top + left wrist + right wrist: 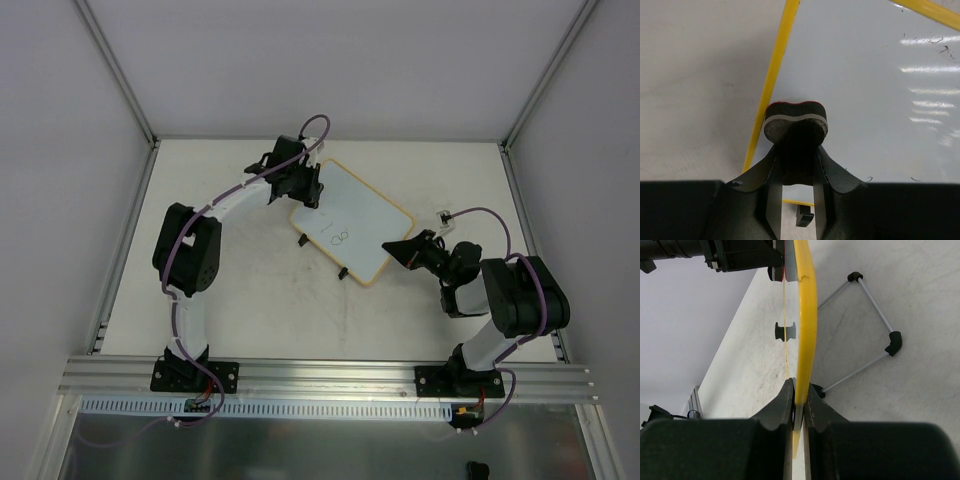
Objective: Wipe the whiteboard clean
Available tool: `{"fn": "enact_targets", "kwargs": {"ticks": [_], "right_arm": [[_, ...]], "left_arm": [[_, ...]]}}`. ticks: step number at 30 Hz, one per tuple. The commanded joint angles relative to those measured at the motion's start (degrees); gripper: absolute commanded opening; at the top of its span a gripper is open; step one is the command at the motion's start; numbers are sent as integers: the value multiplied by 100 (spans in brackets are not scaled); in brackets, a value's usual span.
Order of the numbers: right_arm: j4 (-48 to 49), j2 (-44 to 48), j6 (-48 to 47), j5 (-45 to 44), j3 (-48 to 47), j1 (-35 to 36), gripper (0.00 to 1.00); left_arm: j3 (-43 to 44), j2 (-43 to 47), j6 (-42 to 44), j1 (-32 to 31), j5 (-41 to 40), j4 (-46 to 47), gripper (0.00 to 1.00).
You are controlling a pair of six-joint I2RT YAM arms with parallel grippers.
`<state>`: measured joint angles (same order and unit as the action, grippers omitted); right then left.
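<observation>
the small white whiteboard with a thin tan wooden frame [360, 212] stood mid-counter [250, 300], its right edge pinched in the right claw [400, 250], while the left claw [300, 190], clamped on a small dark eraser block [795, 117], sat at its far-left corner, dark scribbles [335, 238] lying nearer the bases.

Counted on one table [250, 300]: one whiteboard [360, 215] on two black feet [303, 241], one eraser [795, 116], one wire stand [894, 342] (caught only by the right wrist camera), and two grippers, tallied as left gripper [300, 188] and right gripper [392, 248].
</observation>
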<state>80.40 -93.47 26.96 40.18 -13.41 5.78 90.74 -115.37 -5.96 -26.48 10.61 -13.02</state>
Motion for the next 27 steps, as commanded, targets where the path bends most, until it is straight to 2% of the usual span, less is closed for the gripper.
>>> {"fn": "enact_targets", "kwargs": {"ticks": [1, 10, 22, 27], "right_arm": [[731, -66, -841, -107, 75, 2, 0], [740, -22, -824, -98, 102, -24, 0], [731, -31, -815, -72, 84, -33, 0], [731, -22, -815, -72, 84, -33, 0]], "left_arm": [[-590, 32, -203, -366, -902, -263, 0], [-1752, 278, -486, -1333, -1026, 1186, 0], [-2042, 164, -723, -2633, -1167, 2083, 0], [-2315, 173, -670, -2757, -886, 2531, 0]]}}
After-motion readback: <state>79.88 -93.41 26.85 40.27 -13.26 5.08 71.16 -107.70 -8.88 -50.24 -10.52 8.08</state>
